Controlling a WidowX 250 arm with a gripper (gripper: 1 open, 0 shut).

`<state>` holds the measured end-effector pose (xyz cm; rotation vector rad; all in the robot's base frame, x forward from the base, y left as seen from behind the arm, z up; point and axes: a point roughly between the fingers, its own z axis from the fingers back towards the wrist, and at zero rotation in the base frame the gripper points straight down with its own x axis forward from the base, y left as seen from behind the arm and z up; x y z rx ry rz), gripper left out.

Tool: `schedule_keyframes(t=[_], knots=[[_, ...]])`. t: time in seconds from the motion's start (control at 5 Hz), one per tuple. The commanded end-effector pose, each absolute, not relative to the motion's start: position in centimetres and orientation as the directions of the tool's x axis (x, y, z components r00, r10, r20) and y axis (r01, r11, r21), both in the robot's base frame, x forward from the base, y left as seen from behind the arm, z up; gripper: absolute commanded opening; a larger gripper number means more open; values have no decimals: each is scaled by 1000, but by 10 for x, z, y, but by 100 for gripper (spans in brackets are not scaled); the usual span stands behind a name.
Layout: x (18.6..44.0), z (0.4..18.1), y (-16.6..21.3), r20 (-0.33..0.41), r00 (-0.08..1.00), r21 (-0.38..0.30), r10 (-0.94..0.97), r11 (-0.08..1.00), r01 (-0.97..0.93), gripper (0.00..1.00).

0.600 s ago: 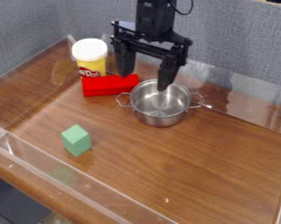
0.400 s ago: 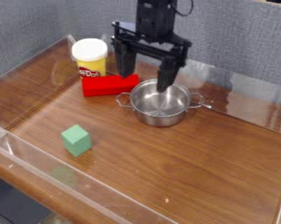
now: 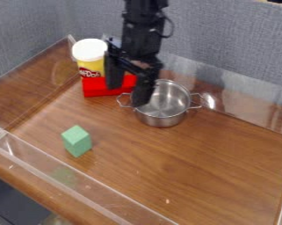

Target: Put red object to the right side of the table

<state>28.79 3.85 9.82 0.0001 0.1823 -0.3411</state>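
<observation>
Glossy reddish-brown wood grain covers the table [image 3: 190, 167], walled in clear acrylic. Nearest lies a small matte green cube [image 3: 75, 140]. Farther back sits a shiny round steel pot [image 3: 162, 105] with side handles. Left of it, the red object [image 3: 99, 87], a blocky bar, is partly hidden behind the black gripper [image 3: 127, 81], which points straight down with its fingers spread, straddling the bar's right end. Behind stands a yellow tub [image 3: 90, 57].

The gripper [image 3: 127, 79] hung with its jaws spread over the red block [image 3: 103, 87], between the yellow tub [image 3: 91, 58] and the steel pot [image 3: 164, 103]. A green cube [image 3: 75, 140] sat apart on the table [image 3: 213, 167].
</observation>
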Motion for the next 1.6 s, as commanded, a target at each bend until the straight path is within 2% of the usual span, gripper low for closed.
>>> schedule_keyframes(t=[0.0,0.4,0.8,1.4], knots=[[296,109,61,-139,869,-9,-476,878,479,100],[311,97,86,-158,796,-6,-584,807,591,100],[331,85,109,-172,802,12,-572,813,583,100],[344,72,121,-174,815,21,-553,825,564,100]])
